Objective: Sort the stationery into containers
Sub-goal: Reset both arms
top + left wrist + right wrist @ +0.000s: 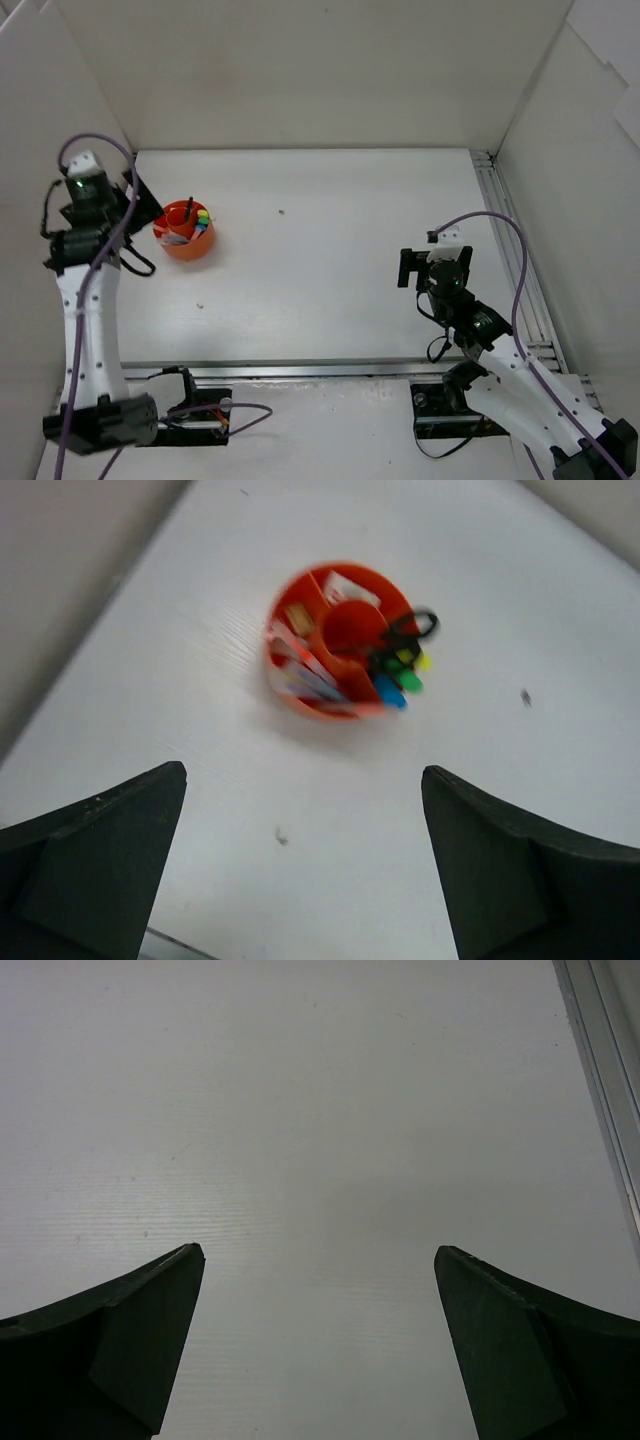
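The round orange-red holder (186, 248) stands at the table's left and holds the stationery. In the left wrist view the holder (300, 582) shows highlighters (400, 676) with green, yellow and blue ends, black scissors handles (418, 625), thin pens (300, 676) and a beige eraser (297, 618) in its compartments. My left gripper (148, 212) (305, 772) is open and empty, raised just left of the holder. My right gripper (437, 264) (320, 1251) is open and empty over bare table at the right.
White walls enclose the table on the left, back and right. A metal rail (510, 240) (600, 1060) runs along the right side and another along the front (300, 368). Small dark specks (281, 212) (525, 696) mark the table.
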{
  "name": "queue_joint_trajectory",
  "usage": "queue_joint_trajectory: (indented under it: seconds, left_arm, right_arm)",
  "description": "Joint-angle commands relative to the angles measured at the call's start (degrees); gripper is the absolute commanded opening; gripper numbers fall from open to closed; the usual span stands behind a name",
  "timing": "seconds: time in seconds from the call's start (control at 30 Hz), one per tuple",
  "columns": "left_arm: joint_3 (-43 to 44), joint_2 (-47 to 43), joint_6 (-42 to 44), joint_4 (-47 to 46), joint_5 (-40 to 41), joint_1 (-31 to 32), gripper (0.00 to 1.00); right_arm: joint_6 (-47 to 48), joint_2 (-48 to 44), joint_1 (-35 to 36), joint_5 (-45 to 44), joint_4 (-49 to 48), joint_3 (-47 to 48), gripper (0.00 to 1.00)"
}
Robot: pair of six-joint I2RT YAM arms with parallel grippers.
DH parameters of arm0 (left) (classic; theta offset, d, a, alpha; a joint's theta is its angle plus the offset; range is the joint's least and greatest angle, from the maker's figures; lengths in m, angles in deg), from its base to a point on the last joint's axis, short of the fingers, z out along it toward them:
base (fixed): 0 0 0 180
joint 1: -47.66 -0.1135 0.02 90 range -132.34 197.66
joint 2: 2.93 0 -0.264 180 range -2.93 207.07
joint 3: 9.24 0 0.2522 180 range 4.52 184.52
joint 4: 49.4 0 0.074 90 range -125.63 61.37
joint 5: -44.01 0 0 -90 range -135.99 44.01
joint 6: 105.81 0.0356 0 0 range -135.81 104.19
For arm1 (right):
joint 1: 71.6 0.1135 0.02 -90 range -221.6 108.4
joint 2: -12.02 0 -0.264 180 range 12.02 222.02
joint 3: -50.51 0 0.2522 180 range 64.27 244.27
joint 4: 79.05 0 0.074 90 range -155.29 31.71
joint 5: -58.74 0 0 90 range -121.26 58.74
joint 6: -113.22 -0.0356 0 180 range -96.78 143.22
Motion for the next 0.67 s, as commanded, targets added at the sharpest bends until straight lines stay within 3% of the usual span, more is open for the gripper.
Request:
queue_joint_trajectory:
  seconds: [0.0, 0.17, 0.33, 0.63]
  left_arm:
    - [-18.1, -10.7, -6.0, -11.3, -5.3, 9.0, 1.0]
    - [-28.5, -22.8, -7.5, -11.2, 4.4, 24.0, 0.99]
    - [-37.2, -30.9, -10.1, -15.5, 5.4, 37.8, 1.0]
    - [-36.0, -27.0, -9.8, -17.3, 11.4, 44.3, 0.99]
  right_arm:
    - [-2.5, -2.3, -0.3, 1.2, -1.3, 2.0, 0.98]
    - [-6.9, -6.8, -0.4, 2.7, 0.0, -0.1, 0.98]
    - [-12.8, -10.8, -0.4, 2.7, 0.6, -2.3, 0.98]
    - [-16.2, -17.2, -0.4, 1.6, 1.3, -3.6, 0.98]
